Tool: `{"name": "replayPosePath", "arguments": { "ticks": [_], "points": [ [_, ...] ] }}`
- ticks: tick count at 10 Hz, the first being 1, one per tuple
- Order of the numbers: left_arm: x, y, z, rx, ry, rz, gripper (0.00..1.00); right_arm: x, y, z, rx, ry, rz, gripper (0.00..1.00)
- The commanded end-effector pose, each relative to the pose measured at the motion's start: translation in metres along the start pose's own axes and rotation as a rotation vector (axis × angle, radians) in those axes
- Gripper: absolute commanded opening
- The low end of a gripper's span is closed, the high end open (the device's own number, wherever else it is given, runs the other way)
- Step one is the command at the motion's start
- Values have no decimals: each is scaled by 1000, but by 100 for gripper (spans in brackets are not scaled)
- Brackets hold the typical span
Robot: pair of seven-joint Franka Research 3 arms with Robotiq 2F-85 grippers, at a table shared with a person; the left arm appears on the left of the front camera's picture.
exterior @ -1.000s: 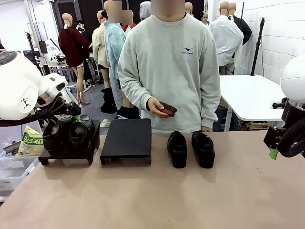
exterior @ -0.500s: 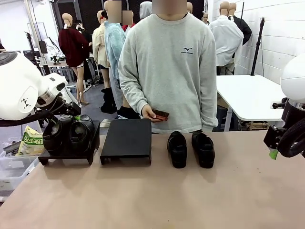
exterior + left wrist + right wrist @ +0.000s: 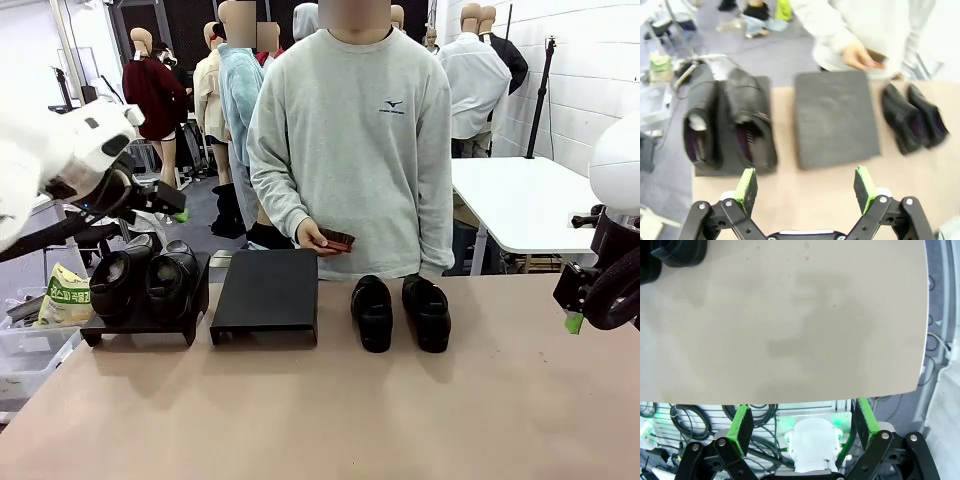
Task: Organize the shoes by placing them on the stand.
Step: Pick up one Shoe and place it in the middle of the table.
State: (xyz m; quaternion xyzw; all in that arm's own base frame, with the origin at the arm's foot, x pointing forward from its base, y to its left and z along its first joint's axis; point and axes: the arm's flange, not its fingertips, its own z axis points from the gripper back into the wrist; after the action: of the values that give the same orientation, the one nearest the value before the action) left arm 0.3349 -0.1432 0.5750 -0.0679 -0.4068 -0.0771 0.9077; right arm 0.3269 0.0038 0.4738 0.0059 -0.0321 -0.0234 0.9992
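1. The empty stand [image 3: 265, 292] is a flat black platform at the far side of the table [image 3: 320, 420], directly in front of the person [image 3: 355, 130].
2. Just left of the empty stand, a loaded stand [image 3: 140, 325] carries the left pair of shoes [image 3: 145, 280], set side by side.
3. Just right of the empty stand, the right pair of shoes [image 3: 400, 312] rests on the table surface. The two shoes are parallel and slightly apart.
4. The left gripper [image 3: 806, 182] hangs in the air above the loaded stand, left of the empty stand. Its jaws are spread fully and nothing is between them.
5. The right gripper [image 3: 802, 422] is well to the right of the empty stand, above the table's right side. Its jaws are spread wide and grip nothing.
6. The person's hand [image 3: 318, 236] holds a small reddish-brown object [image 3: 339, 240] just behind the far edge of the empty stand.
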Motion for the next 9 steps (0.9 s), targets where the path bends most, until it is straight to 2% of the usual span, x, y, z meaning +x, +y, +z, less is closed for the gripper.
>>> {"name": "replayPosePath", "arguments": {
  "ticks": [1, 2, 4, 6, 9],
  "points": [
    [-45, -3, 27, -158, 190, -57, 100, 0, -1, -1, 4, 4, 9, 100],
    [-52, -15, 24, -230, 299, -87, 100, 0, -1, -1, 4, 4, 9, 100],
    [-67, -43, 1, -280, 560, -157, 100, 0, -1, -1, 4, 4, 9, 100],
    [-83, -65, -20, -253, 609, -200, 100, 0, -1, -1, 4, 4, 9, 100],
    [-83, -69, -30, -203, 554, -153, 100, 0, -1, -1, 4, 4, 9, 100]
  ]
}}
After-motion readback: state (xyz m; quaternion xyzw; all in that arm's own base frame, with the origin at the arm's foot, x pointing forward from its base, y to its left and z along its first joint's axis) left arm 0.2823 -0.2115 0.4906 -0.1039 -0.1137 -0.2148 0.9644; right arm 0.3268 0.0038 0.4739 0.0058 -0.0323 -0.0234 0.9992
